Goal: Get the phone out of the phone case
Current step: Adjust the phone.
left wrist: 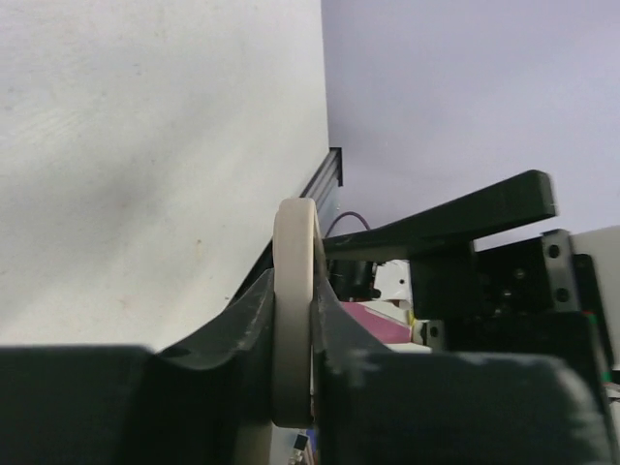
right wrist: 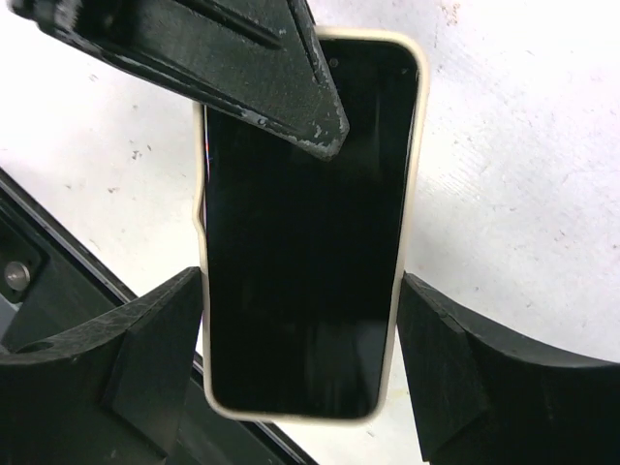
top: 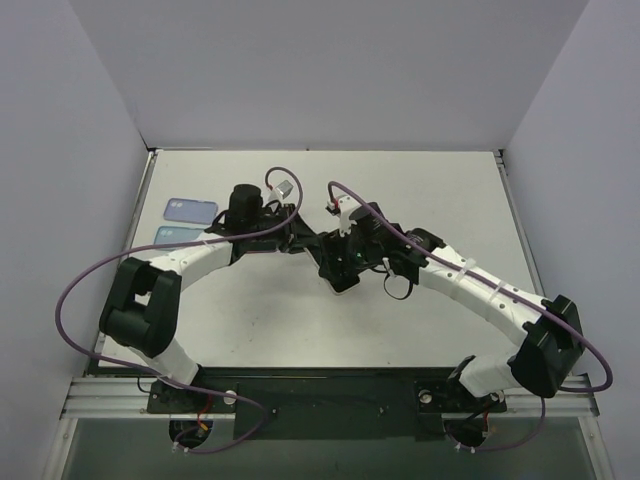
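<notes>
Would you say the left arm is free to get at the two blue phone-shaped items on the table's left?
Probably not yet: the left gripper is shut on the cream case, so it would have to let go first. The blue items lie close by.

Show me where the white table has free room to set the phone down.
Bare: the white table's far right, behind the right arm, and the near strip before the black base rail. Crowded: the centre, where both arms hold the cream-cased black phone, and the far left, with two blue rounded rectangles.
</notes>
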### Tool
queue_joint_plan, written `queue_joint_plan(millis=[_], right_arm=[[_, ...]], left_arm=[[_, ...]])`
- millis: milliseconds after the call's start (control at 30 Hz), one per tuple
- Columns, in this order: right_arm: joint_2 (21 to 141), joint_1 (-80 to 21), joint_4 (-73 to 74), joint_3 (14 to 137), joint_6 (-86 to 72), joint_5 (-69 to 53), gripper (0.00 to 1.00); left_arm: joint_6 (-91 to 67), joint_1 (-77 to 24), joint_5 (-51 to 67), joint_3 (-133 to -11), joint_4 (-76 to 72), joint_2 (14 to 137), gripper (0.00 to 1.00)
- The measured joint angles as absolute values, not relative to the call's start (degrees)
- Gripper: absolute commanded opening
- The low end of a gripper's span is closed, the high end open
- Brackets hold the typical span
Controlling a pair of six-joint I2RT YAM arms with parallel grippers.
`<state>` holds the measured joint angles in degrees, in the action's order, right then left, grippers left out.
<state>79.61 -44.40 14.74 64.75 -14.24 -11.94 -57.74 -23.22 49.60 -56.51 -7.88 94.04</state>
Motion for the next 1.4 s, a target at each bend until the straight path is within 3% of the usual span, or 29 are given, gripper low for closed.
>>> queue_joint_plan(millis=[33, 67, 167, 200, 333, 500, 633, 733, 967, 1067, 1133, 1300, 1400], right_arm=[[79.61, -44.77, 15.7, 64.82, -13.89, -11.33, 0.11], [79.64, -44.97, 16.25, 64.82, -13.69, -10.61, 0.3], [79.55, -45.06, 17.45, 64.95, -13.58, -8.8, 0.53], [79.55, -45.06, 17.65, 64.95, -13.58, -8.56, 0.69], [78.87, -43.97, 17.41, 64.31, -14.74, -9.87, 0.85], [73.17, -34.28, 10.28, 56.47, -20.4, -19.68, 0.88], [72.18, -28.49, 4.51, 50.92, -25.74, -29.15, 0.78], [72.2, -28.6, -1.67, 48.16, -29.41, -37.56, 0.61], [72.73, -28.56, -23.73, 40.8, -42.96, -54.37, 0.0], [72.84, -28.29, -31.77, 39.72, -48.84, -60.49, 0.0], [72.9, -28.14, -35.33, 39.72, -50.96, -62.04, 0.0], [73.3, -28.95, -39.68, 39.72, -53.49, -60.53, 0.0], [73.41, -29.12, -40.34, 39.75, -54.19, -60.01, 0.0]], left_arm=[[-58.39, -23.33, 50.28, -56.49, -8.73, 94.04, 0.11], [-59.22, -23.68, 50.87, -56.49, -10.31, 94.04, 0.05], [-60.23, -24.47, 50.72, -55.57, -14.04, 94.04, 0.0], [-60.53, -24.58, 50.63, -55.13, -14.92, 94.04, 0.0], [-61.58, -24.84, 50.41, -54.15, -17.91, 94.0, 0.0], [-60.2, -25.12, 49.95, -53.1, -19.27, 91.81, 0.0], [-58.5, -25.63, 49.69, -52.99, -21.43, 89.17, 0.0], [-58.76, -26.2, 50.43, -52.64, -24.29, 88.66, 0.0], [-63.68, -26.98, 55.18, -50.48, -34.57, 88.6, 0.01], [-66.78, -26.76, 59.37, -50.43, -41.47, 88.53, 0.28], [-69.19, -26.74, 59.81, -50.43, -45.25, 88.38, 0.36], [-73.23, -28.86, 58.96, -50.43, -48.6, 88.42, 0.4], [-73.6, -29.56, 58.67, -50.43, -48.75, 88.64, 0.29]])
